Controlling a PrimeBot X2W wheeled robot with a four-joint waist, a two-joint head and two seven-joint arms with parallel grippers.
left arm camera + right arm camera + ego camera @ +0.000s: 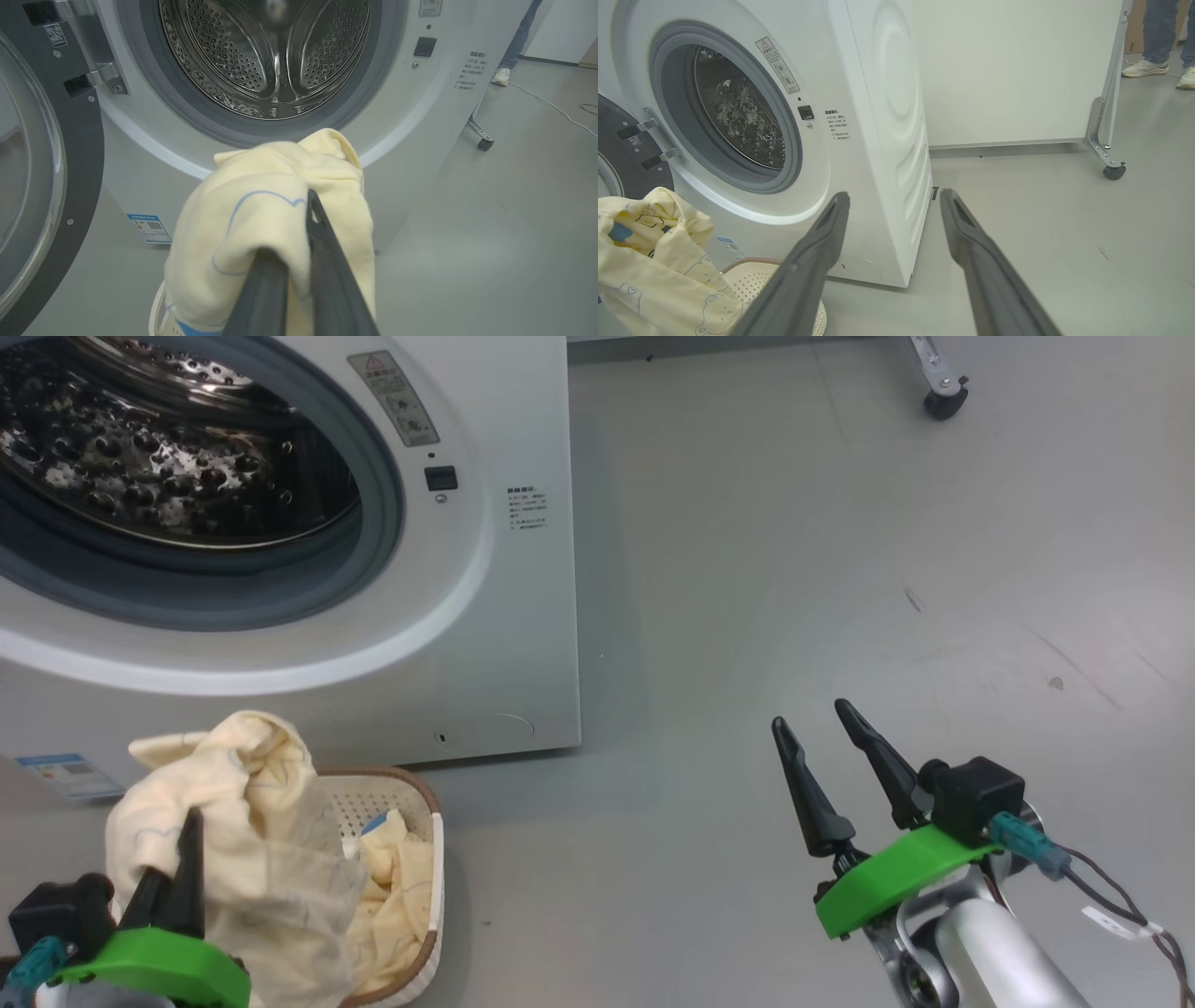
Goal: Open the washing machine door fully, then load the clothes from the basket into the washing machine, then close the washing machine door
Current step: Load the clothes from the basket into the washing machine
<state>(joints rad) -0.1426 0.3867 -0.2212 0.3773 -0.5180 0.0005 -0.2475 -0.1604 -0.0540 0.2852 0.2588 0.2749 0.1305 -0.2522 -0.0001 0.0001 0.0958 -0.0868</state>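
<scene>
- Cream-yellow clothes [233,803] are being clamped by the left gripper [179,851] above the basket [428,845], near left.
- Right gripper [810,714] is being held with fingers apart, empty, near right.
- Washing machine door [79,154] is being seen open, far left.

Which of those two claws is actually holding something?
The left gripper, at the head view's lower left: it is shut on a cream-yellow garment held over the basket. The right gripper stands open above bare floor, holding nothing.
</scene>
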